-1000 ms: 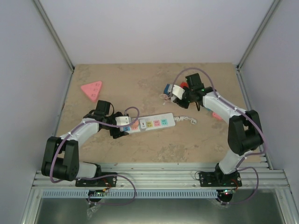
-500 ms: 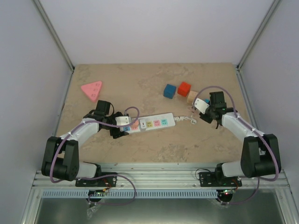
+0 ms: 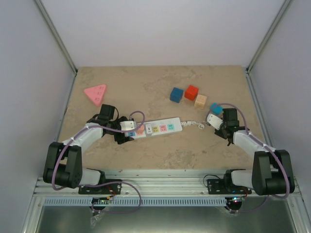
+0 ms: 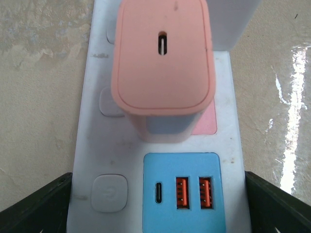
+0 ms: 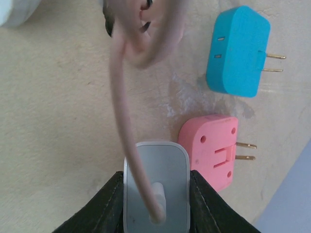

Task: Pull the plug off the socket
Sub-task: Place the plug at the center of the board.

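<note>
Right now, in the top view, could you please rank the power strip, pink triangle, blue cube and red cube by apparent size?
1. power strip
2. pink triangle
3. blue cube and red cube, which look alike, so unranked.

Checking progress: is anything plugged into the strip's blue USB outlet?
No, the blue USB outlet shows bare ports; the pink plug stands next to it.

The left arm (image 3: 85, 136) and right arm (image 3: 249, 141) wore white shells between black joints, on black bases (image 3: 99, 187) at lower frame. A lilac cable (image 3: 53, 170) looped along each. Their fingers (image 4: 34, 204) were black.
</note>
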{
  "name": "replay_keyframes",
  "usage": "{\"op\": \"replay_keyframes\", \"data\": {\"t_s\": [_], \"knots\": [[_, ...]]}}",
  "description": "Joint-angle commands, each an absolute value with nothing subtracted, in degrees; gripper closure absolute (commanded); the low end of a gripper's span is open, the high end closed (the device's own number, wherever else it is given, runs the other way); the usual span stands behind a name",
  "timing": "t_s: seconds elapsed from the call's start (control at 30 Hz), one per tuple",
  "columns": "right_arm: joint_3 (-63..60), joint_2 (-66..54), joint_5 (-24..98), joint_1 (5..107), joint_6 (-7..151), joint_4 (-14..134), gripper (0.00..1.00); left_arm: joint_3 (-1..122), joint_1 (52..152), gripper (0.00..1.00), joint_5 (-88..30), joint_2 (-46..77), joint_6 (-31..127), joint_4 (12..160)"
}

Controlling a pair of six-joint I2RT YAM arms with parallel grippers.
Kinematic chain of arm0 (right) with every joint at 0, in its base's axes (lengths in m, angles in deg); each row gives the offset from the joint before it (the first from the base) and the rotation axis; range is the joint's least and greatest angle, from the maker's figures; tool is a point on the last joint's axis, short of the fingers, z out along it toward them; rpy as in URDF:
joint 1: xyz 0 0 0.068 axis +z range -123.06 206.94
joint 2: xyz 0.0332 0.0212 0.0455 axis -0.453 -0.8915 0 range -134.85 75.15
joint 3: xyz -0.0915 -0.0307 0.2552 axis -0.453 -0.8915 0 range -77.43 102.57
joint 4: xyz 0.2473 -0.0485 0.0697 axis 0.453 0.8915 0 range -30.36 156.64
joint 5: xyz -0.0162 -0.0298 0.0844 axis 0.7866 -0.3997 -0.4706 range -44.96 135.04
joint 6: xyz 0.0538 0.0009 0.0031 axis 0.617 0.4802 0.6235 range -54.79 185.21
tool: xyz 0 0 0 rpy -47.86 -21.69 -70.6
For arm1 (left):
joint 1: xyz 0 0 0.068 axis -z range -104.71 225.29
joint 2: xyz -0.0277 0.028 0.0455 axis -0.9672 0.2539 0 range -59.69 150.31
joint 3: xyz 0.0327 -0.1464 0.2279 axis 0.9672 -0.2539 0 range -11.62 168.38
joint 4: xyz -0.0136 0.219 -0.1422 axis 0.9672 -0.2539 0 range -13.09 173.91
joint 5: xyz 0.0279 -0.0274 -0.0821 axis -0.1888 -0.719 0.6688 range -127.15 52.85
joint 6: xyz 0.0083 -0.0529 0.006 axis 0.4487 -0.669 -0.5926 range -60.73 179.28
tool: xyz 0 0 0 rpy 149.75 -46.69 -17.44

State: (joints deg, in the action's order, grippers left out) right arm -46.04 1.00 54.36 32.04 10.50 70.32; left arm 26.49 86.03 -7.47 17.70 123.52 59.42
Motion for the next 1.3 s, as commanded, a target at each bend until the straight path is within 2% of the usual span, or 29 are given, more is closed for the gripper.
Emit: {"op": "replay_keyframes", "data": {"t_s": [0.0, 0.2, 0.3, 0.37, 0.47, 0.63, 0.93, 1.27], "knots": [[-48.9, 4.2, 54.5, 31.9, 7.5, 69.9, 0.83, 27.3, 85.8, 1.0, -2.3, 16.3, 123.2, 61.9], [-50.3, 9.3, 52.0, 31.8, 5.4, 74.7, 0.44, 27.3, 85.8, 1.0, -2.3, 16.3, 123.1, 61.9], [-49.7, 12.2, 49.0, 31.8, 3.9, 79.0, 0.29, 27.3, 85.8, 1.0, -2.3, 16.4, 123.1, 62.0], [-49.4, 14.0, 47.4, 31.9, 3.1, 81.3, 0.21, 27.3, 85.8, 1.0, -2.2, 16.3, 123.1, 61.9], [-47.7, 15.7, 45.3, 31.9, 1.8, 86.2, 0.16, 27.3, 85.8, 1.0, -2.2, 16.2, 123.2, 61.9], [-41.9, 17.2, 35.7, 32.4, 0.8, 93.4, 0.03, 27.4, 85.8, 1.0, -2.1, 16.3, 123.2, 61.9], [-30.9, 14.2, 21.5, 42.9, 6.9, 96.4, 0.02, 27.5, 85.8, 1.0, -2.2, 16.3, 123.1, 61.8], [-21.9, 2.7, 19.0, 58.9, 11.7, 91.0, 0.02, 27.2, 85.8, 1.0, -2.6, 15.8, 123.0, 62.0]]}}
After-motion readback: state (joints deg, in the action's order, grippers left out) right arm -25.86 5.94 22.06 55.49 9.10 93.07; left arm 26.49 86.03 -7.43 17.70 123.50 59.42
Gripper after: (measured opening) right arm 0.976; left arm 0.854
